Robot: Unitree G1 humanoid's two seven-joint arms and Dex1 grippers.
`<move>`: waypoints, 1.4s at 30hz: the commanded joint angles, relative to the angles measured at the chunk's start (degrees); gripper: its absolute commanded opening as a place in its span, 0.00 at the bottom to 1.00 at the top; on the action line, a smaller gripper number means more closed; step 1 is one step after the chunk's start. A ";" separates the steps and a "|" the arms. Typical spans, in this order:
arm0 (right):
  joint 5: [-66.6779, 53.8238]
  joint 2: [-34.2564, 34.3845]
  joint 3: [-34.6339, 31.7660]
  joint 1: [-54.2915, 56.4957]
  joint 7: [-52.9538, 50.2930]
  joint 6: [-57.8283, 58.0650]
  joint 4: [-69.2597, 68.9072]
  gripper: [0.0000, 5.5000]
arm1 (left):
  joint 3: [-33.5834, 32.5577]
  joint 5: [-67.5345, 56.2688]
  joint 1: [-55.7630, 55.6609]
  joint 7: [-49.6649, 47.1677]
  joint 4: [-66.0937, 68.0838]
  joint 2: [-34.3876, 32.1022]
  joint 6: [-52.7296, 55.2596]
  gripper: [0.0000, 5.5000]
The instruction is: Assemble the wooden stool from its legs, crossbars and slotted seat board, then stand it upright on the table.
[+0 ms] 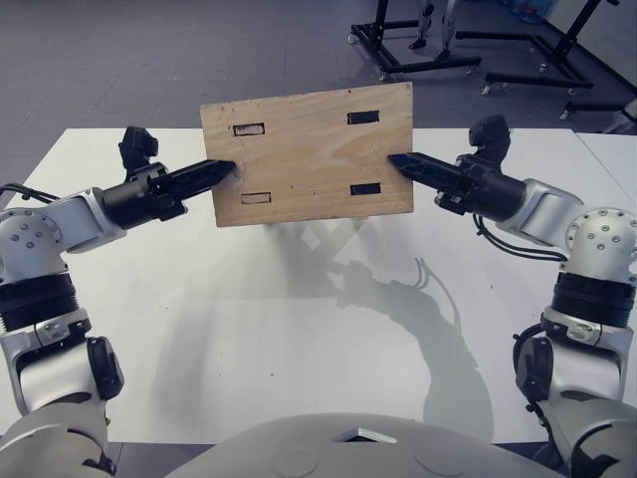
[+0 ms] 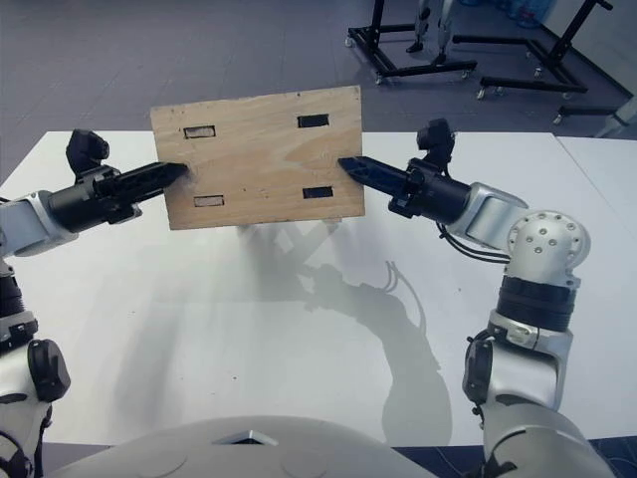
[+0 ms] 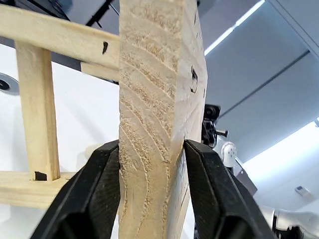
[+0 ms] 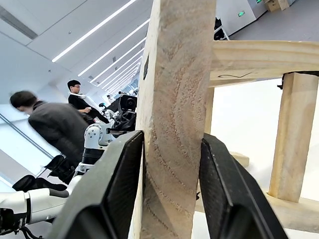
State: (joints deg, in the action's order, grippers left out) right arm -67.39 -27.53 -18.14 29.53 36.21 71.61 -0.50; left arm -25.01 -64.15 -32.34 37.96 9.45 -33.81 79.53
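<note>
Ctr blocked: seat board (image 1: 309, 154); passage over table (image 1: 249, 339) front.

Black wheeled stands (image 1: 430, 66) are standing on the grey floor (image 1: 149, 60) beyond the far edge of the white table (image 1: 249, 339). Another white tabletop (image 1: 617, 149) is sitting just beside the table's right edge.

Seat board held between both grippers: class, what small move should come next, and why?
Probably lower both arms together until the legs meet the table. The left gripper and right gripper clamp the seat board at opposite edges, legs and crossbars are already fitted beneath it, and it hangs above the table.
</note>
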 commanded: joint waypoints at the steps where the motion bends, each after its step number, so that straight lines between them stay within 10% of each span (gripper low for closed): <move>1: -5.31 6.35 4.97 1.80 -4.48 8.38 0.21 0.29 | -0.10 0.92 -7.12 -9.76 3.15 5.60 2.54 0.33; 22: -28.66 15.26 -5.37 14.83 -52.25 -7.04 22.05 0.27 | -18.74 3.43 -20.73 -56.24 14.39 18.81 -1.69 0.32; 33: -21.21 18.96 -4.94 21.82 -48.83 -15.75 28.51 0.27 | -18.67 3.46 -18.06 -58.69 18.80 22.75 -11.55 0.14; 42: -16.34 19.56 -6.88 21.36 -43.92 -14.61 32.98 0.61 | -17.02 2.15 -17.98 -56.35 18.26 23.22 -13.77 0.24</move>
State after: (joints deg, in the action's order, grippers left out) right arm -84.02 -9.68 -25.19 48.56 -8.08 56.14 32.13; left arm -44.08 -63.70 -53.54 -17.52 25.72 -12.84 64.16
